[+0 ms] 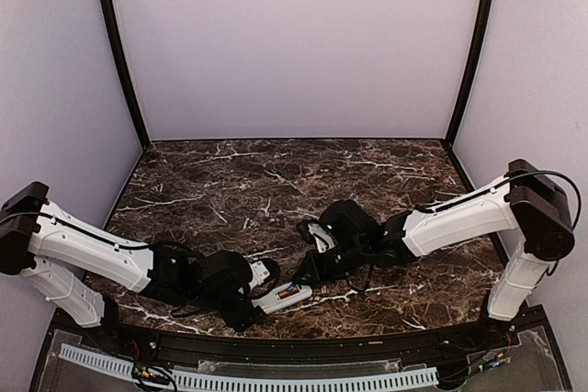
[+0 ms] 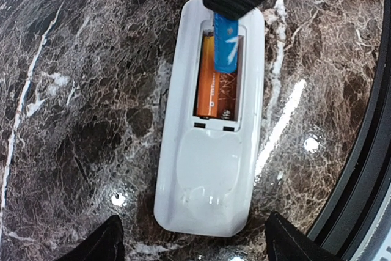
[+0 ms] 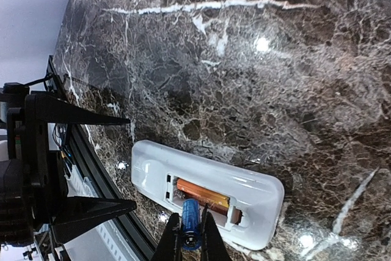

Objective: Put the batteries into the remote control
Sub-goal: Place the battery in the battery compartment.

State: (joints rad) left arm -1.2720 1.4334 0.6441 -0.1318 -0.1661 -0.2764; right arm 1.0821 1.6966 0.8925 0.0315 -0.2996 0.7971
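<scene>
The white remote control (image 1: 281,297) (image 2: 211,169) (image 3: 244,178) lies back-up near the table's front edge, its battery bay uncovered. An orange battery (image 2: 214,87) (image 3: 203,192) lies flat in one slot. My right gripper (image 3: 190,239) (image 1: 308,273) is shut on the blue battery (image 2: 225,44) (image 3: 190,224), which is tilted with its lower end in the free slot beside the orange one. Just behind the remote's plain end, my left gripper (image 2: 197,246) (image 1: 253,296) stands open. Its fingertips (image 2: 107,239) flank that end and touch nothing.
A raised black rim (image 2: 360,200) (image 3: 104,169) bounds the dark marble table (image 1: 276,181) right beside the remote. A white slotted cable duct (image 1: 248,378) runs below the rim. Pale walls close the table's back and sides.
</scene>
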